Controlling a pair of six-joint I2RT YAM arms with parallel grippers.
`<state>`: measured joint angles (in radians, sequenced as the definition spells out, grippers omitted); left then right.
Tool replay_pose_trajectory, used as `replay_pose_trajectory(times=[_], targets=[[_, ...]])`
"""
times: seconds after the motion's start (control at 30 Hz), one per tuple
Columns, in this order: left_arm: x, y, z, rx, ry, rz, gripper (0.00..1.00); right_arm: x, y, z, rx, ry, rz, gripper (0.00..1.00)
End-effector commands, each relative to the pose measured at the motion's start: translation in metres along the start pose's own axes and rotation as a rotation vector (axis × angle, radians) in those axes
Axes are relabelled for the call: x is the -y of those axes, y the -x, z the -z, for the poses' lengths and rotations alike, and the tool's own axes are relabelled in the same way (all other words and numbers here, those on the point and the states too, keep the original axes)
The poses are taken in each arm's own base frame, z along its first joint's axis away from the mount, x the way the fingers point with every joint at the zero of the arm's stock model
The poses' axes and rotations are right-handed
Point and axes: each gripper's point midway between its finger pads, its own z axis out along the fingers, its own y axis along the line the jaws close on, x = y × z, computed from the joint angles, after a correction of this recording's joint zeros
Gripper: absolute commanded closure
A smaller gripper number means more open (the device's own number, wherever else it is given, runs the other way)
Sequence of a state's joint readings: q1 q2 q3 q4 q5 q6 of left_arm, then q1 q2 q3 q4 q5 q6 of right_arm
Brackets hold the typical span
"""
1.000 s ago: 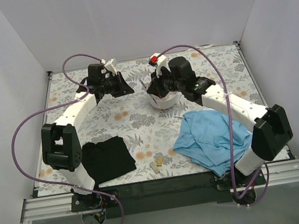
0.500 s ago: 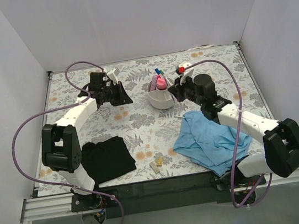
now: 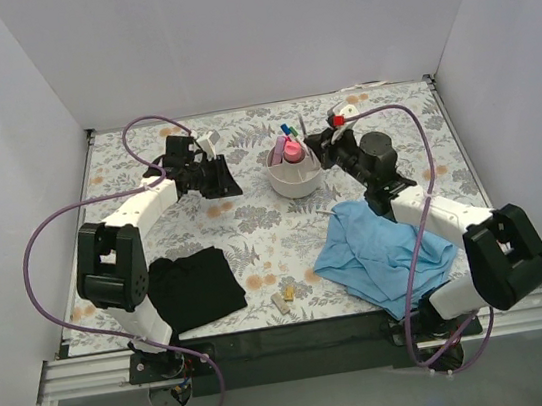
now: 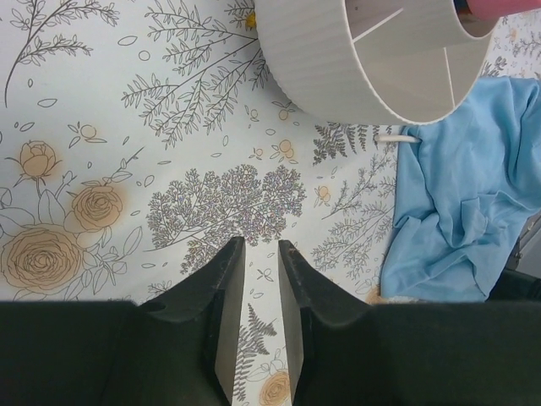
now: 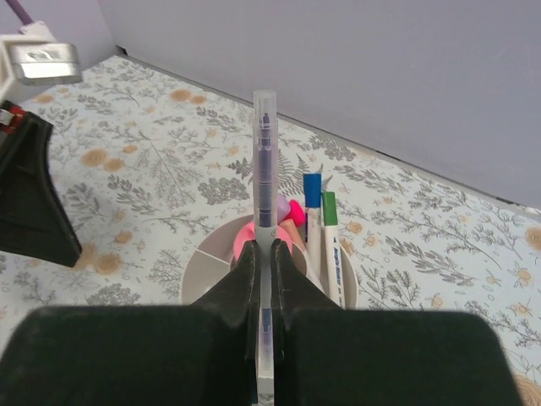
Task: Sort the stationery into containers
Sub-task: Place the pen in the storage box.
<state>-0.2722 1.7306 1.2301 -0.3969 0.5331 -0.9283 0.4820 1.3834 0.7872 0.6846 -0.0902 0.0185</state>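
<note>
The white round organiser point(image 3: 295, 179) stands at mid-table and holds a pink highlighter point(image 3: 291, 150) and blue-capped point(image 5: 312, 190) and green-capped point(image 5: 329, 209) markers. My right gripper point(image 3: 322, 145) is at its right side, shut on a thin clear pen with purple ink point(image 5: 265, 161); in the right wrist view point(image 5: 264, 249) the pen points over the organiser point(image 5: 199, 266). My left gripper point(image 3: 223, 177) hangs to the organiser's left, jaws slightly parted and empty point(image 4: 260, 254). Tiny pale eraser blocks point(image 3: 284, 297) lie near the front edge.
A blue cloth point(image 3: 388, 247) lies crumpled at the right front, under my right arm. A black cloth point(image 3: 197, 286) lies at the left front. A pale thin stick point(image 4: 396, 137) shows at the blue cloth's edge point(image 4: 456, 186) below the organiser point(image 4: 355, 76). Grey walls enclose the table.
My right gripper has drawn back from over the organiser to its right side, so the organiser's markers and highlighter now show. My left gripper has come down and shifted a little sideways.
</note>
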Motion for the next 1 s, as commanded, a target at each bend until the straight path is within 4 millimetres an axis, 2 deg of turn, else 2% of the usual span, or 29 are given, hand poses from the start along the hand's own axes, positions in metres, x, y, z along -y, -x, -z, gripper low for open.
replay_pose_trajectory(times=[0.0,0.03,0.27,0.57,0.73,0.8,0.83,0.9,0.97], targets=[[-0.008,-0.005,-0.001,-0.01,0.045,-0.046,0.75,0.017,0.016,-0.016,0.088,-0.014,0.025,0.99],[-0.009,-0.007,-0.001,-0.015,0.052,-0.049,0.74,0.019,0.007,-0.021,0.073,-0.013,0.023,0.99],[-0.013,-0.015,-0.006,-0.04,0.072,-0.073,0.69,0.027,-0.004,-0.038,0.083,-0.006,-0.008,0.99],[-0.013,-0.013,-0.013,-0.05,0.077,-0.09,0.67,0.034,-0.029,-0.05,0.04,-0.01,-0.039,0.99],[-0.019,-0.013,-0.009,-0.046,0.125,-0.076,0.63,0.033,-0.036,-0.049,0.023,-0.002,-0.045,0.99],[-0.022,-0.019,-0.006,-0.055,0.144,-0.067,0.58,0.033,-0.037,-0.048,0.02,-0.001,-0.041,0.89],[-0.021,-0.021,-0.002,-0.056,0.147,-0.067,0.56,0.033,-0.037,-0.047,0.02,-0.002,-0.041,0.74],[-0.021,-0.029,0.001,-0.068,0.151,-0.057,0.53,0.034,-0.038,-0.045,0.01,-0.01,-0.04,0.66],[-0.019,-0.03,0.008,-0.057,0.154,-0.058,0.52,0.036,-0.031,-0.042,0.012,-0.021,-0.034,0.59]])
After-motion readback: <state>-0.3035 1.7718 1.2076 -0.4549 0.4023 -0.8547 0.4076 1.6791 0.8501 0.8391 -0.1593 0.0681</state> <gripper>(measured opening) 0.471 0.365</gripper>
